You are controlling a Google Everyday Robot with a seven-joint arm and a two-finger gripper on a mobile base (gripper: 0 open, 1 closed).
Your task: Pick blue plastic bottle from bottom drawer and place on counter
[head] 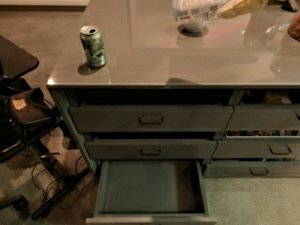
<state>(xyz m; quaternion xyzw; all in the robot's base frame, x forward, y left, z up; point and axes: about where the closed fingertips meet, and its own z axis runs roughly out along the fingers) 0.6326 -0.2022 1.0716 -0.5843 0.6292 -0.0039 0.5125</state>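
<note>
**Bottle out of the drawer, set-down on the counter pending**

Held aloft: blue plastic bottle [201, 3], over the far right part of the counter [154, 60], directly in front of a white bowl [192, 27] and hiding most of it. Pinched near its right end by the gripper [234, 7], reaching in from the upper right corner. Bottom drawer [150, 186] pulled out, floor bare. Green can [93, 46] upright on the counter, well apart to the left.

Probably the placing step. To do it well: choose a bare patch of counter on the near side of the bowl, lower slowly and straight, keep clear of the bowl's rim, and release only once resting on the surface. Expect rolling if laid on its side, so steady before letting go or turn upright first.

Long axis close to level, running left to right, left end a little lower in view. Rounded free end pointing left, toward the can's side. Cannot tell which end carries the cap.
</note>
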